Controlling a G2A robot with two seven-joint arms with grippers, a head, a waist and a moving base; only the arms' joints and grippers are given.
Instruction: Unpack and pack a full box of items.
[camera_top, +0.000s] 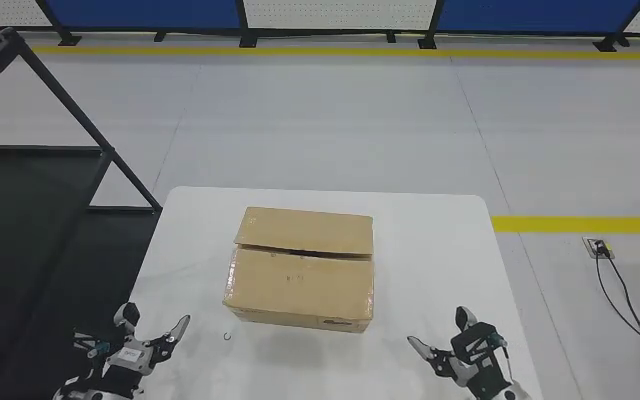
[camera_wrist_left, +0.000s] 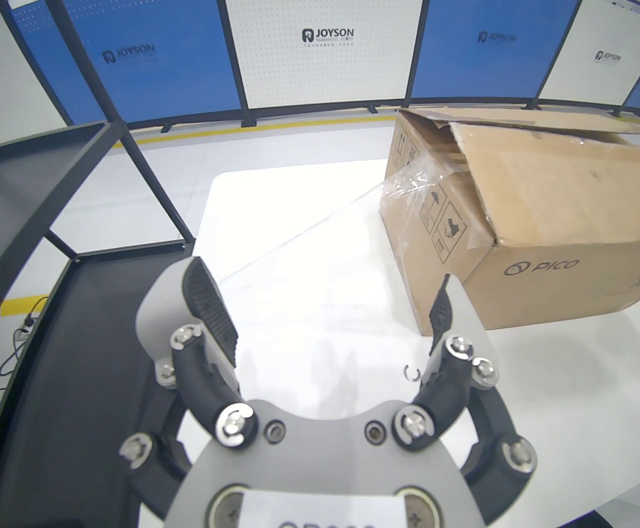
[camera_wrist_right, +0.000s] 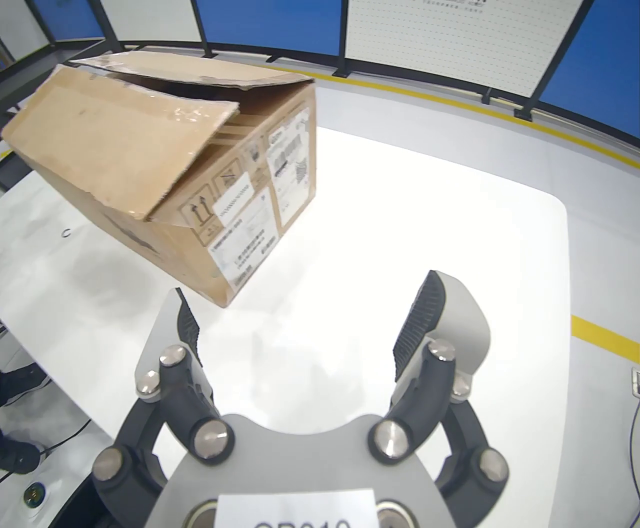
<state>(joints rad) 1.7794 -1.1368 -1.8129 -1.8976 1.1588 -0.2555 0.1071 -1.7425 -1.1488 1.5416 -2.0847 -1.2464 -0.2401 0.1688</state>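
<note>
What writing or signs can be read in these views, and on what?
Box, one end: handling pictograms, an umbrella among them; no words.
Other end: white labels, print too small to read.
Box front and wall panels: brand logos only, not quoted here.

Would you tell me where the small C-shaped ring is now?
In the top view, the small C-shaped ring lies on the table beside the cardboard box, at its corner nearest the left gripper.
</note>
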